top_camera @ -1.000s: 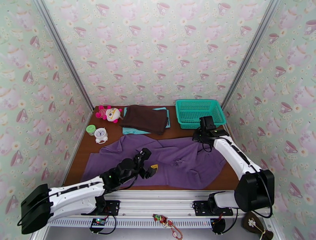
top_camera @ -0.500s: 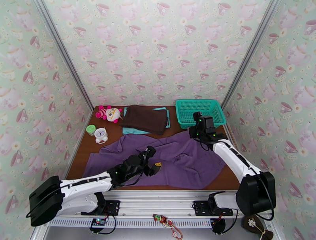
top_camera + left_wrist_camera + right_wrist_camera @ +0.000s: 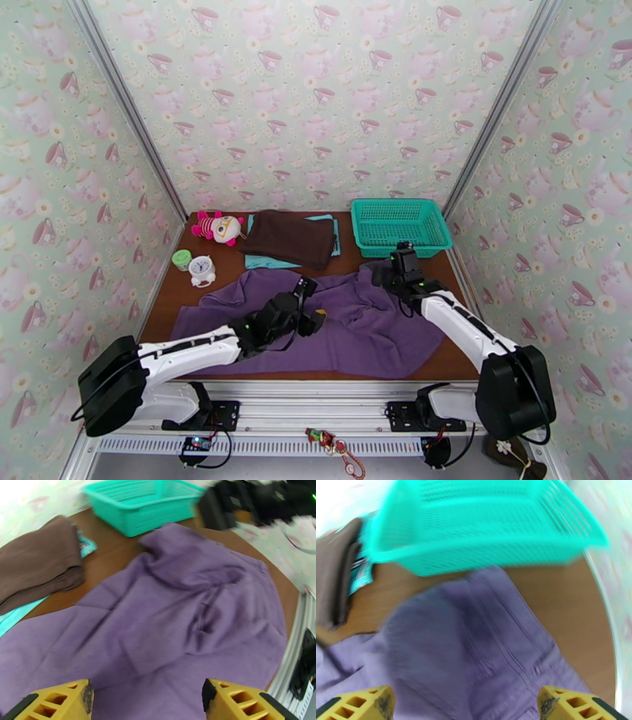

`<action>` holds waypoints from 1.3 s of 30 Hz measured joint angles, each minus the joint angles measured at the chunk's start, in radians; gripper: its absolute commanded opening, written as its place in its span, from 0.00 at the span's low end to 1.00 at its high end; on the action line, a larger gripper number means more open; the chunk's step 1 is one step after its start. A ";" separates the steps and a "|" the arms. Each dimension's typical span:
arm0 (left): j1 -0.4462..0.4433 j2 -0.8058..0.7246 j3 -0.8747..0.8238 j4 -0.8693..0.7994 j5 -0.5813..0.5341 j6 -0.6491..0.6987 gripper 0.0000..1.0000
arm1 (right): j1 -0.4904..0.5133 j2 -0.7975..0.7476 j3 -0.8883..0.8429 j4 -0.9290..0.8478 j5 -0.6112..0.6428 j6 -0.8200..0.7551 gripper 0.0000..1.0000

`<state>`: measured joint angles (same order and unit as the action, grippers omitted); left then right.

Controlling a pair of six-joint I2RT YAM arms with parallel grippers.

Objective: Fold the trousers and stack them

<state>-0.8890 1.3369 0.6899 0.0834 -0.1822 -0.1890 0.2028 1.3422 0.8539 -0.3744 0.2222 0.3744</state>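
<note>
So far: no fold made, nothing stacked; the long plain purple trousers [image 3: 355, 316] lie loose and rumpled.
Left to do: by judgement, every fold, then the stacking, perhaps onto the folded dark brown garment [image 3: 291, 237] at the far side.
Trousers, place: across the near half of the brown wooden tabletop [image 3: 227, 254], their far right corner near the teal plastic mesh basket [image 3: 474, 555].
Trousers, look: thin soft fabric, creased ridges mid-cloth, stitched seams at the right.
Left claw [image 3: 146, 693]: spread, empty, above mid-cloth.
Right claw [image 3: 466, 699]: spread, empty, above the seamed corner.

trousers [image 3: 363, 331] before basket [image 3: 387, 225], garment [image 3: 288, 237] left of basket
</note>
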 measured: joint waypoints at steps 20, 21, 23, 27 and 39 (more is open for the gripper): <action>0.092 -0.070 -0.076 -0.088 0.012 -0.074 0.78 | -0.216 0.380 0.076 0.194 -0.399 0.282 0.92; 0.096 -0.090 -0.081 -0.092 0.013 -0.074 0.78 | -0.248 0.371 0.071 0.188 -0.401 0.287 0.94; 0.104 -0.120 -0.086 -0.103 0.011 -0.074 0.78 | -0.306 0.356 0.069 0.159 -0.383 0.288 0.95; 0.151 -0.148 -0.085 -0.138 -0.002 -0.096 0.77 | -0.400 0.325 0.061 0.091 -0.335 0.281 0.95; 0.527 0.039 0.118 -0.362 -0.005 -0.153 0.74 | -0.509 0.274 0.033 0.043 -0.177 0.194 0.97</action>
<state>-0.3622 1.3754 0.8078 -0.2783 -0.1875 -0.3416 -0.3058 1.6161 0.8871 -0.3313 0.0456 0.5682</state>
